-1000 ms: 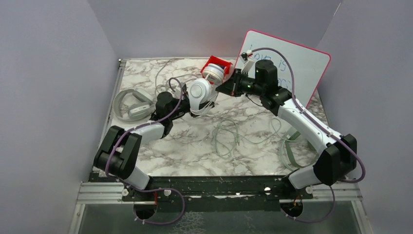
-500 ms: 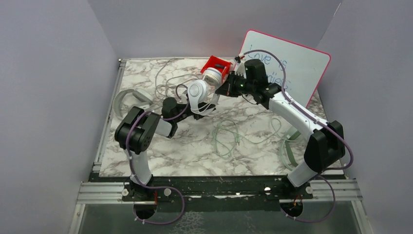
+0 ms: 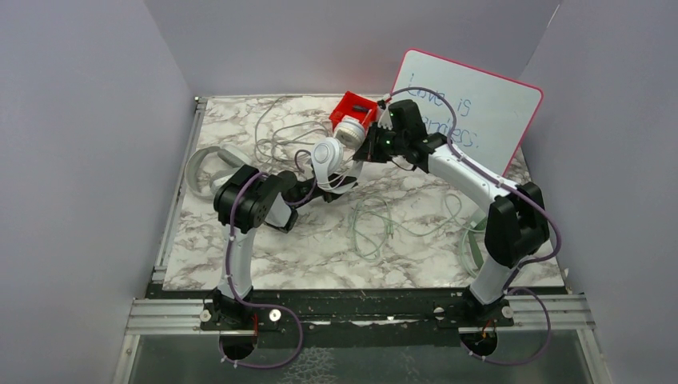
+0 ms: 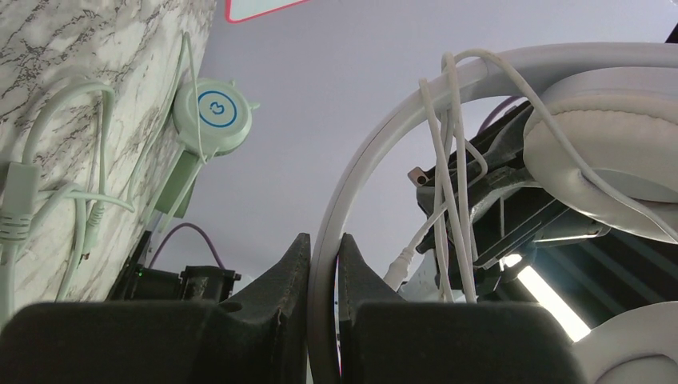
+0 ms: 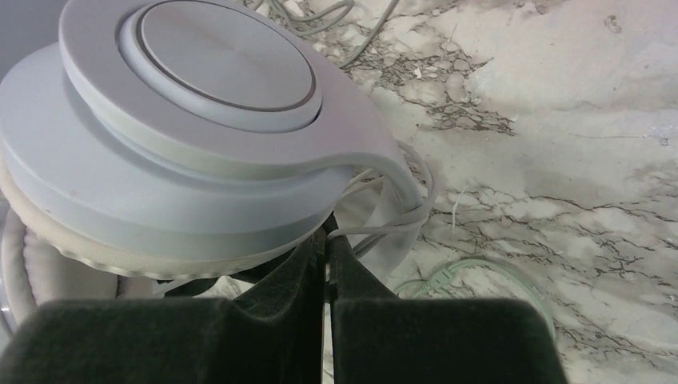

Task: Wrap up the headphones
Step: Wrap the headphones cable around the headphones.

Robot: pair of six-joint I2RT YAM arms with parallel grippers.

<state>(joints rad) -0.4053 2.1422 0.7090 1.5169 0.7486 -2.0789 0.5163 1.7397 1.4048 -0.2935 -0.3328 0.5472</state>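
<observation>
L claw [image 4: 323, 240] clamps curved band [image 4: 360, 160] of headphones [image 3: 326, 154]; R claw [image 5: 326, 232] closed by thin cable [image 5: 426, 186].

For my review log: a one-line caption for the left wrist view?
Left hand clamps the white headphones by the headband, cable looped over it; a mint pair at the table edge.

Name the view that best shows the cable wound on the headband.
Left wrist: the white cable loops over the headband close up. Right wrist shows a few strands under an ear cup; top external shows it too small.
</observation>
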